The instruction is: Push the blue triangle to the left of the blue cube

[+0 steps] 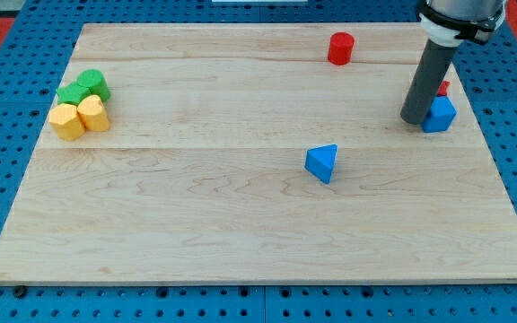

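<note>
The blue triangle (322, 162) lies near the middle of the wooden board, a little to the view's right. The blue cube (440, 114) sits at the board's right side. My tip (415, 119) stands just left of the blue cube, touching or almost touching it, and well to the upper right of the blue triangle. The dark rod rises from the tip toward the view's top right.
A red cylinder (340, 48) stands near the board's top edge. A red block (442, 88) is partly hidden behind the rod, above the blue cube. Two green blocks (83, 87) and two yellow blocks (79, 117) cluster at the left edge. The board (196, 215) sits on a blue pegboard.
</note>
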